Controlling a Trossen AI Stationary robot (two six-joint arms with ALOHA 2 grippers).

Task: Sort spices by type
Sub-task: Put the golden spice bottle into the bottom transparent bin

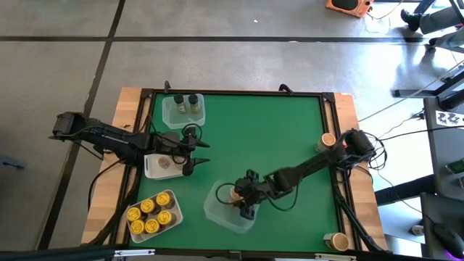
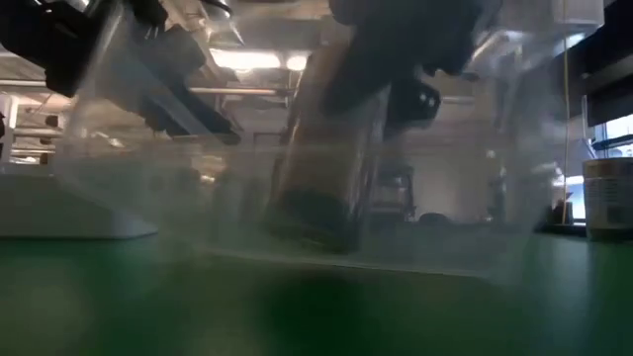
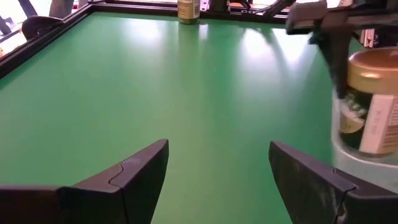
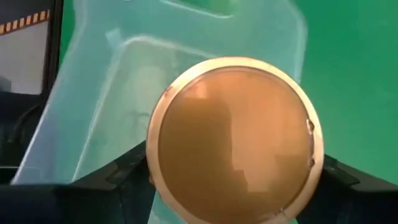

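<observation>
My right gripper [image 1: 241, 196] [image 4: 233, 171] is shut on a spice jar with an orange-tan lid [image 4: 233, 137], over the clear tray [image 1: 221, 214] near the table's near edge. In the low view the jar [image 2: 326, 158] shows blurred through the tray's wall. My left gripper [image 1: 203, 152] [image 3: 217, 162] hangs open over bare green table, beside a white tray [image 1: 154, 168] holding two jars. Two dark-lidded jars stand in a clear tray [image 1: 174, 114] at the far edge. Several yellow-lidded jars [image 1: 147, 215] fill a tray at the near left. My right gripper pinches the jar between its two fingers [image 4: 127, 168], which stand on opposite sides of the jar's body just below the lid's rim [image 4: 155, 174]. The fingers come from above, pointing down. The jar stands nearly upright inside the clear tray; whether its base touches the tray's floor, I cannot tell.
Two more tan-lidded jars stand along the table's right edge, one at the far end [image 1: 328, 139] and one at the near end [image 1: 335, 241]. The raised black frame [image 1: 239, 93] borders the green mat. Open mat lies in the middle and far right.
</observation>
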